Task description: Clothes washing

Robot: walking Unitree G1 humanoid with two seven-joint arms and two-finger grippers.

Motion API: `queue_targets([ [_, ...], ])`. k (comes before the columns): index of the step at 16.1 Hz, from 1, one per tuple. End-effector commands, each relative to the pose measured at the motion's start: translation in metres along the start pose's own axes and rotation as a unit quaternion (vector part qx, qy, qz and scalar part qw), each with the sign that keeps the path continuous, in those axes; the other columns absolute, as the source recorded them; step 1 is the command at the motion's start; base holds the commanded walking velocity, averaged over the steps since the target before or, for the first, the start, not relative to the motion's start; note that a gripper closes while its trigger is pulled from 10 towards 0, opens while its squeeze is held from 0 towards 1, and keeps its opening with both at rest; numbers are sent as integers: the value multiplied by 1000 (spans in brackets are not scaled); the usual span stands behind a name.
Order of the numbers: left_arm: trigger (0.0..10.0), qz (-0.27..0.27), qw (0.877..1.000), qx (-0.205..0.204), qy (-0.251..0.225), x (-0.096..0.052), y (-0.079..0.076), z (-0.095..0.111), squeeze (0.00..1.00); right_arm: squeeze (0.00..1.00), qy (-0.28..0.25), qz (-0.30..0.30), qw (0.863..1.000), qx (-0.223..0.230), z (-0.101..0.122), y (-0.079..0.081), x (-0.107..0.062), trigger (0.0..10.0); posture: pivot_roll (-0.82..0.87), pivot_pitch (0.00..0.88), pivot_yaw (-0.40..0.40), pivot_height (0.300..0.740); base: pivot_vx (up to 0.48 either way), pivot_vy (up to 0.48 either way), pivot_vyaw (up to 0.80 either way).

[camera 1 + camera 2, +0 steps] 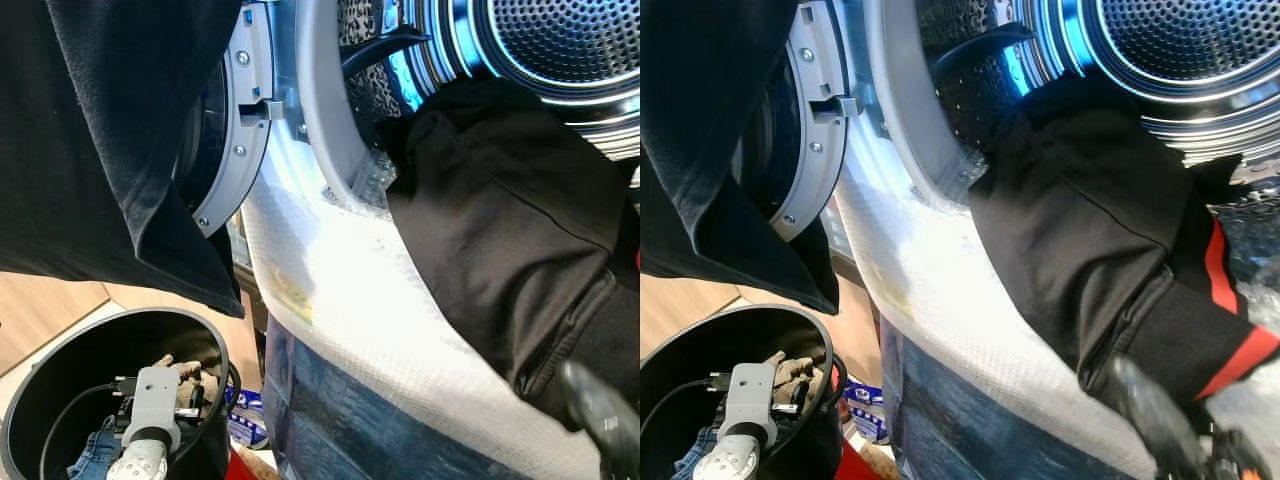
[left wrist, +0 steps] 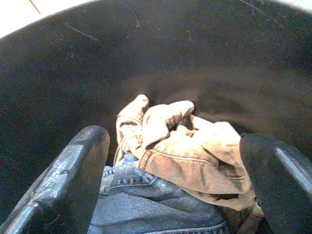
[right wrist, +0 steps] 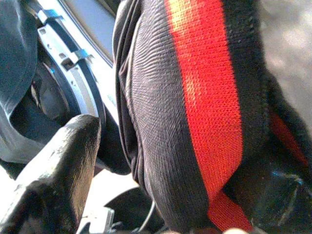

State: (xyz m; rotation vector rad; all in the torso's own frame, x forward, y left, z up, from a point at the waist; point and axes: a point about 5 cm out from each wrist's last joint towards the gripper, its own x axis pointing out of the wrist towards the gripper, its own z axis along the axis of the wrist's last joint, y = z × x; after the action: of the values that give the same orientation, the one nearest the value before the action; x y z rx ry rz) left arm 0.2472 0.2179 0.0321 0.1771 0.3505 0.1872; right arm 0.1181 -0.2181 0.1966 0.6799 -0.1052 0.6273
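right jaws (image 1: 1170, 425) open around black jacket (image 1: 1090, 230) at washer (image 1: 330, 300).

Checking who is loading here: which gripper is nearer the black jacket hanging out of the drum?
Right. The right gripper is at the jacket's red-striped cuff, with the knit between its jaws. The left gripper is down inside the black bin, jaws open over jeans.

From the head we look down, close on the washer (image 1: 300, 130), tilted; both eyes share drum (image 1: 1180, 50), black garment (image 1: 1080, 230) and bin (image 1: 60, 370). Our left wrist peers down into the bin (image 2: 58, 63). Our right wrist sits tight against the garment's cuff (image 3: 195, 107), probably facing the door.
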Motion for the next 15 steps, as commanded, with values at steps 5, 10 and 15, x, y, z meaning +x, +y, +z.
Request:
queue_targets([
  [5, 10000, -30, 999, 6, 35, -4, -10, -16, 0, 0, 5, -64, 998, -17, -2, -20, -30, 10000, -127, 22, -8, 740, 0, 0, 0],
  [10, 10000, -35, 999, 6, 34, -3, -12, -15, 0, 0, 14, -58, 998, -27, -7, -24, -28, 4431, -130, 29, -9, 740, 0, 0, 0],
  [15, 10000, -34, 999, 6, 38, -3, -11, -17, 0, 0, 13, -42, 998, -42, -5, -25, -24, 0, -124, 34, -12, 740, 0, 0, 0],
])
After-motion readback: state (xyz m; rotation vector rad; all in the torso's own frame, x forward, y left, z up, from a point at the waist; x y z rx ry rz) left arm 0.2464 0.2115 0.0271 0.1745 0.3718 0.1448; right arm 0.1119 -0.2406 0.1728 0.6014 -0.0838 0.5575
